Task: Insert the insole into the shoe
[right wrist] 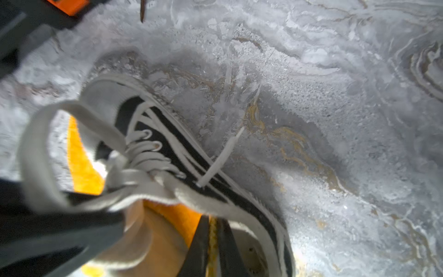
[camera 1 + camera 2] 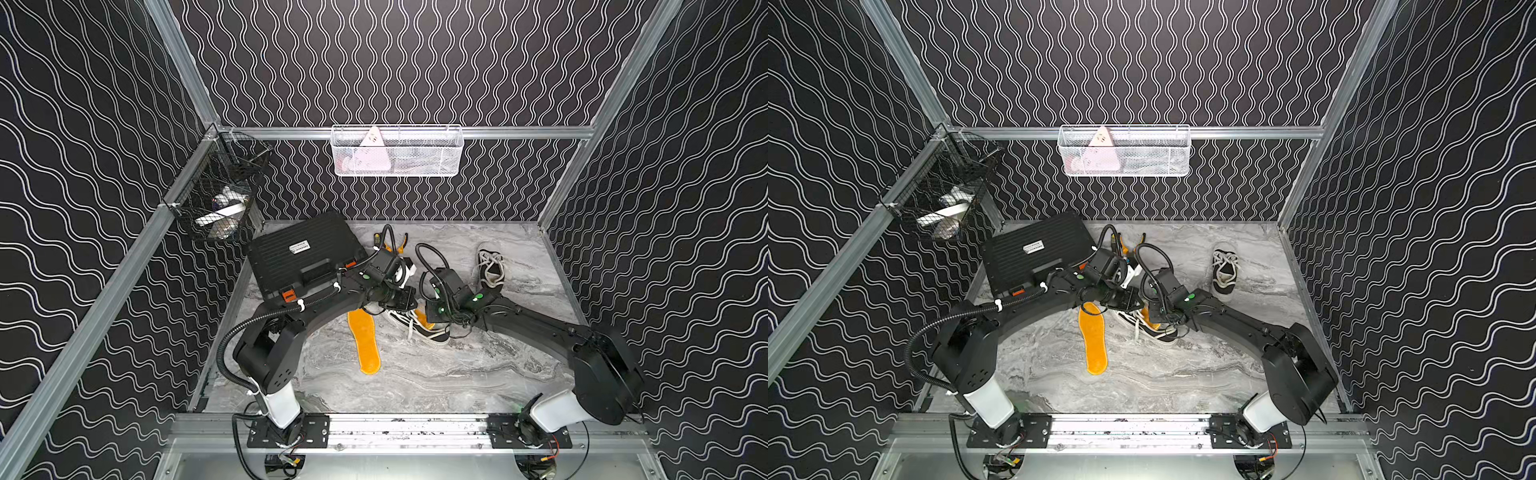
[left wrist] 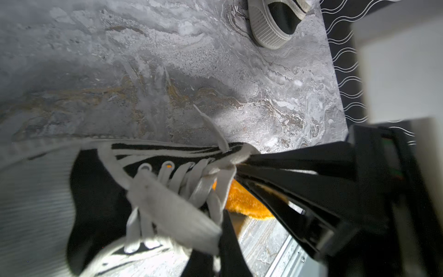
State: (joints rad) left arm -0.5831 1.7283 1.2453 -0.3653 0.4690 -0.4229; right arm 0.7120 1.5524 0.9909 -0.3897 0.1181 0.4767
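Left jaws clamped shut on the shoe (image 2: 428, 332) by its laces; right jaws pinched shut on orange insole (image 1: 175, 215), partly inside the shoe.

A black ribbed case (image 2: 303, 253) with orange latches (image 2: 289, 296) lay at the back left of the grey marbled worktop (image 2: 457, 374). Beside it, orange tool handles (image 2: 402, 245) showed, mostly hidden. A white mesh basket (image 2: 436, 160) hung on the back rail and a black wire basket (image 2: 199, 216) on the left rail, both holding oddments.
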